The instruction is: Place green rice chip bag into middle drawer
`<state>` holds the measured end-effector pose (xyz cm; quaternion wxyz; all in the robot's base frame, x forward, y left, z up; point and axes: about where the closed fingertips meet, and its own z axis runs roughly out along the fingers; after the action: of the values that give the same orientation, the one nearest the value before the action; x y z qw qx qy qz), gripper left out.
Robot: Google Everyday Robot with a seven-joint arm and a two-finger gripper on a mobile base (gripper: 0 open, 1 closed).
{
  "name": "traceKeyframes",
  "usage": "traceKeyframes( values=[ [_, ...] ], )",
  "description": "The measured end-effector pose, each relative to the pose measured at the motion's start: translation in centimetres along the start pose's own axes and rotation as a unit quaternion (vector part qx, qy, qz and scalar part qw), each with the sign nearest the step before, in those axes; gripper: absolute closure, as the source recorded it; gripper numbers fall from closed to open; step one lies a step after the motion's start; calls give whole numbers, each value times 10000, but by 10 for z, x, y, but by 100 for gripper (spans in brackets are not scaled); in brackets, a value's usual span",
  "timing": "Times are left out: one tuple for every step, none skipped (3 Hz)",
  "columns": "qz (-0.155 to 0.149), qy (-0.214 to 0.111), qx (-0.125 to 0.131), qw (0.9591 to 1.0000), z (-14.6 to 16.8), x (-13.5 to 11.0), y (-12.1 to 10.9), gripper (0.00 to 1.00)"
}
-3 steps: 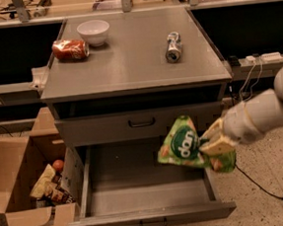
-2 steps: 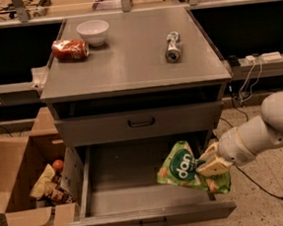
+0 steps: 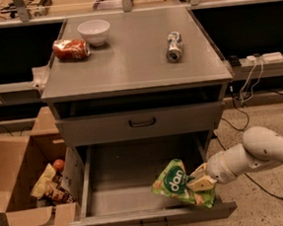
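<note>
The green rice chip bag (image 3: 176, 183) is bright green with a dark round logo and hangs just above the open middle drawer (image 3: 114, 196), at its right front corner. My gripper (image 3: 199, 183) reaches in from the right and is shut on the bag's right edge. The bag's lower end sits close to the drawer's front wall (image 3: 151, 219). The upper handled drawer (image 3: 141, 123) is closed.
On the cabinet top stand a white bowl (image 3: 94, 31), a red-brown can (image 3: 71, 49) lying on its side and a silver can (image 3: 174, 46) lying down. An open cardboard box (image 3: 24, 189) with snacks stands left of the cabinet. Cables run along the floor at right.
My gripper has moved almost straight down with the bag, from above the drawer's right side to just above the drawer.
</note>
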<state>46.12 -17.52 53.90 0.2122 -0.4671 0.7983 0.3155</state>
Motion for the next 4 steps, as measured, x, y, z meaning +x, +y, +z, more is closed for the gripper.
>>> traceKeyframes(
  values=[
    [49, -187, 274, 9994, 34, 7, -37, 100],
    [79, -267, 445, 9986, 68, 9, -82, 100],
    [127, -308, 501, 9982, 85, 6, -106, 100],
    [127, -317, 503, 9982, 86, 6, -107, 82]
  ],
)
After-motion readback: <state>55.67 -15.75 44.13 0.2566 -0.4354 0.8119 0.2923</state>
